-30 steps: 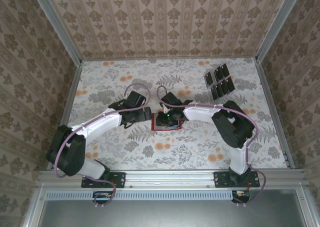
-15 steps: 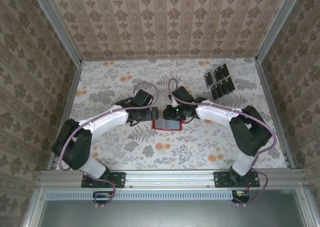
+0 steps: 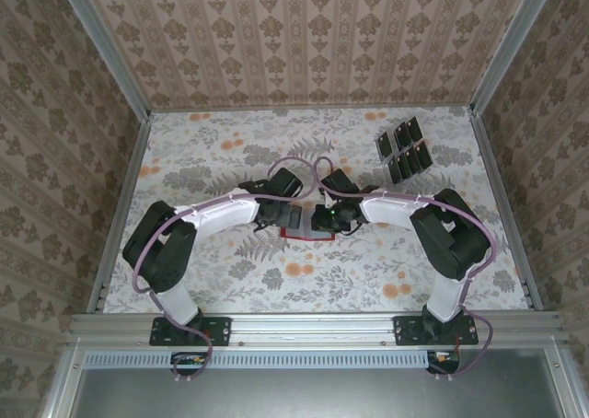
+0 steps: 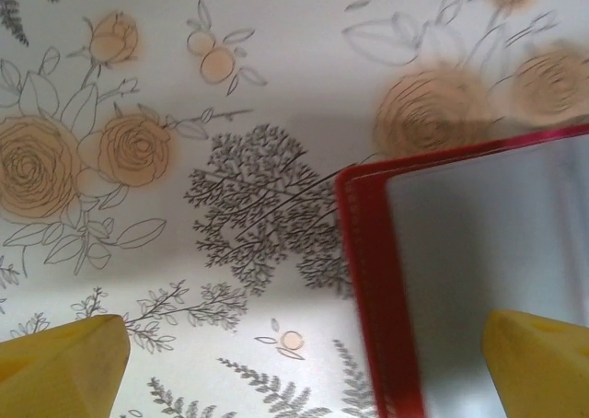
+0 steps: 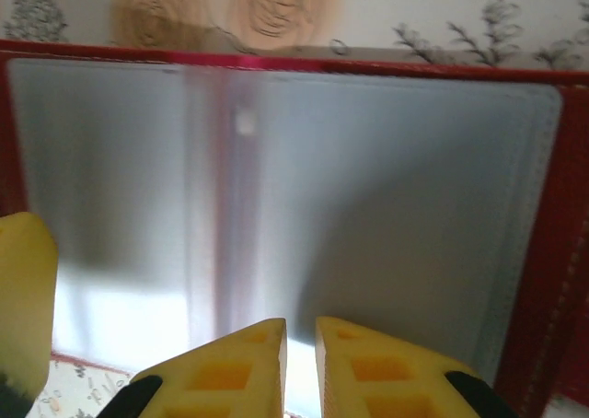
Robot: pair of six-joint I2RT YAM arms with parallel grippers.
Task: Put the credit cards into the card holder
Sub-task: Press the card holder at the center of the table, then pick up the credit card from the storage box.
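Open red wallet [image 3: 304, 236] lies mid-table [image 3: 230, 271], hemmed by both arms; left gripper [image 4: 294, 372] gapes wide and empty, straddling its edge; right gripper [image 5: 301, 363] nearly closed over the grey lining, grip unclear; black cards [image 3: 403, 151] sit well apart, far right

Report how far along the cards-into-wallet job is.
Done: the wallet lies open, grey inside up. In hand: the open left gripper straddles its red edge; the right gripper, nearly closed, hangs over the grey inside. Left: all the black cards sit grouped at the table's far right; none is in the wallet.
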